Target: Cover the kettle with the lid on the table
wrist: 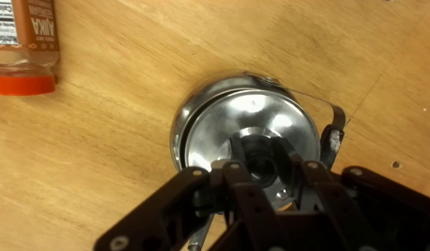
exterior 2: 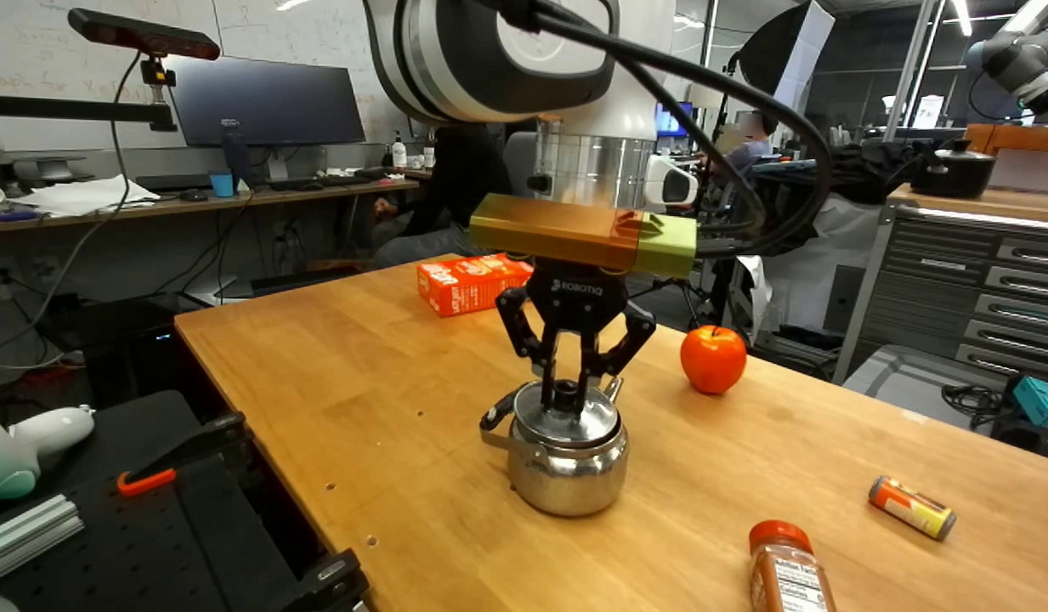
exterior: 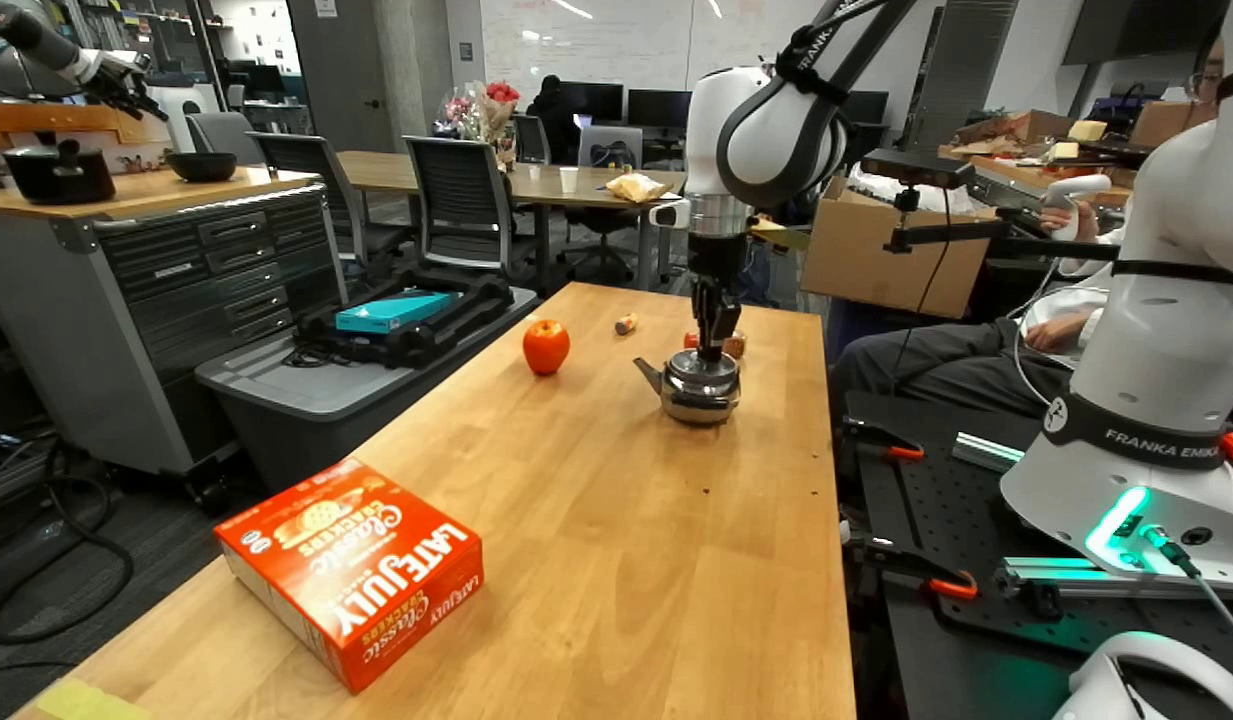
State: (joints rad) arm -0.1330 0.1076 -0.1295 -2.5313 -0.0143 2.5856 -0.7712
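Note:
The silver kettle (exterior: 700,408) stands upright on the wooden table, shown also in an exterior view (exterior 2: 568,480) and the wrist view (wrist: 232,83). Its handle (exterior 2: 500,425) is folded down to one side, and its spout (exterior: 648,374) points away from it. The round metal lid (exterior 2: 596,418) is over the kettle's opening. In the wrist view the lid (wrist: 215,129) sits off to one side, with a dark gap along the kettle's left rim. My gripper (exterior 2: 566,393) points down, its fingers (wrist: 260,153) shut on the lid's black knob. Whether the lid rests fully on the rim is unclear.
A red apple (exterior 2: 713,359) stands on the table near the kettle. A red-capped spice bottle (exterior 2: 791,574) lies nearby, also in the wrist view (wrist: 24,52). A small orange-yellow tube (exterior 2: 912,507) lies farther off. An orange cracker box (exterior: 356,570) lies at the table's other end.

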